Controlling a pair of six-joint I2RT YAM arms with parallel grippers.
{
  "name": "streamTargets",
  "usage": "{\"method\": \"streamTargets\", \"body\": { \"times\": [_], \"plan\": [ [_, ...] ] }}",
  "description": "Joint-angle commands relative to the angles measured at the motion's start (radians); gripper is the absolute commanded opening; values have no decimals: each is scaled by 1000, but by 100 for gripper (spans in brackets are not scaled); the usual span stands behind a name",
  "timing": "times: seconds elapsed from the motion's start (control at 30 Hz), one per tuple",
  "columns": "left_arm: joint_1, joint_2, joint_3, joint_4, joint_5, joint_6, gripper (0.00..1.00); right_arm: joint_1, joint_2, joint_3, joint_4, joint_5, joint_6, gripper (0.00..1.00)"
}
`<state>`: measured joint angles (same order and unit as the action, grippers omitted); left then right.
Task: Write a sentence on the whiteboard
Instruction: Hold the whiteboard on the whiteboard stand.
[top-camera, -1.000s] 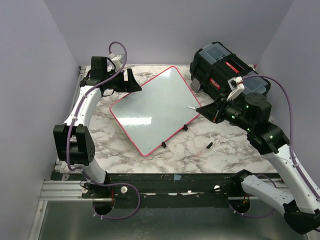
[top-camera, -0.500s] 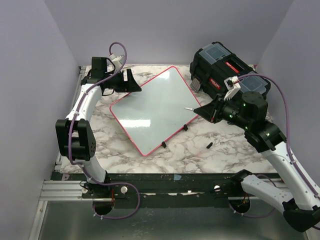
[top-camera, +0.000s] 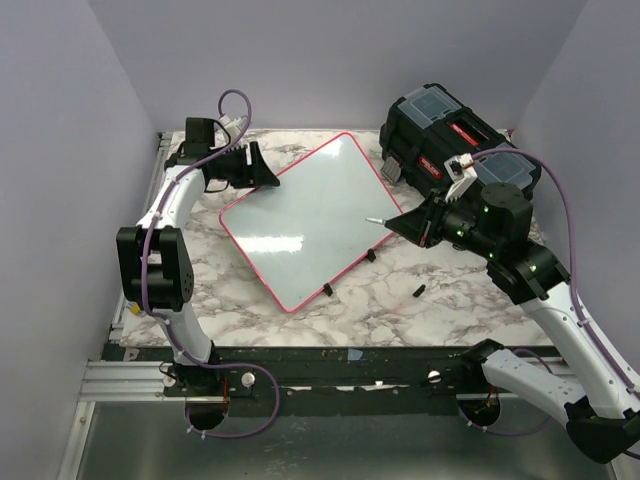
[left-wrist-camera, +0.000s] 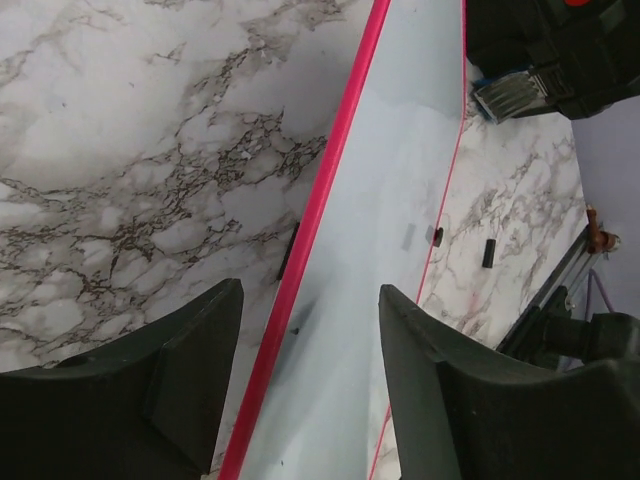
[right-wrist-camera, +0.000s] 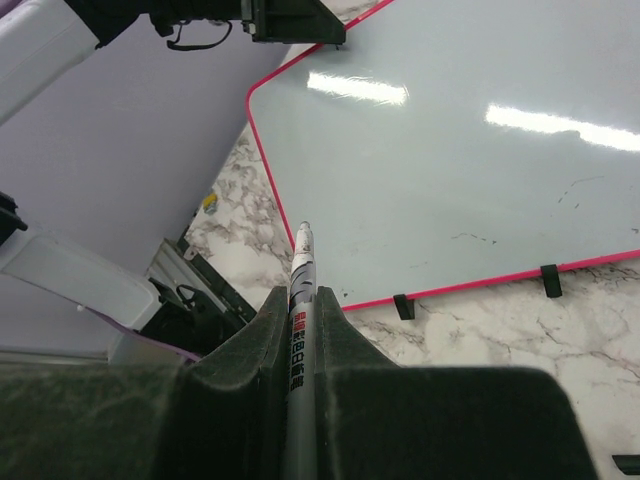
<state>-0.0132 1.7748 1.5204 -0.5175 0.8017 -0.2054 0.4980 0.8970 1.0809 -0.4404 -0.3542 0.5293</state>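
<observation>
A marble-patterned table top (top-camera: 300, 320) sits between plain lilac walls. Propped up at a slant, askew in its middle, is the white board with a thin red-pink rim (top-camera: 310, 215). Its face shows faint smudges but no lettering, so the writing seems not yet begun. A black plastic toolbox with red latches (top-camera: 440, 140) stands at the far right, and a small black cap (top-camera: 418, 291) lies on the marble just off the board's near-right edge.

The right gripper (top-camera: 408, 223) is clamped on a slim white marker pen (right-wrist-camera: 303, 275), its tip over the board's right side; whether it touches I cannot tell. The left gripper (left-wrist-camera: 310, 300) straddles the board's far-left rim with jaws parted, neither pad plainly touching.

To do this well, I judge the left jaws should pinch the rim firmly first, so the board cannot slide. Then the pen should press lightly, starting where a whole line has room.
</observation>
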Motion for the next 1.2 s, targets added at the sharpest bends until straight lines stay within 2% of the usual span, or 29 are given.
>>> {"method": "streamTargets", "body": {
  "times": [0.0, 0.37, 0.63, 0.93, 1.17],
  "plan": [
    [4, 48, 18, 0, 85, -10, 56, 4, -4, -13, 22, -37, -12, 1],
    [5, 96, 8, 33, 220, -42, 40, 3, -27, -16, 3, -45, -18, 1],
    [4, 110, 11, 38, 255, -50, 18, 3, -28, -16, 0, -54, -22, 1],
    [4, 55, -14, 86, 281, -56, 1, 4, -26, -17, 15, -60, -19, 1],
    [4, 23, -28, 87, 258, -16, 0, 6, 10, -8, 3, -53, -22, 1]
  ]
}}
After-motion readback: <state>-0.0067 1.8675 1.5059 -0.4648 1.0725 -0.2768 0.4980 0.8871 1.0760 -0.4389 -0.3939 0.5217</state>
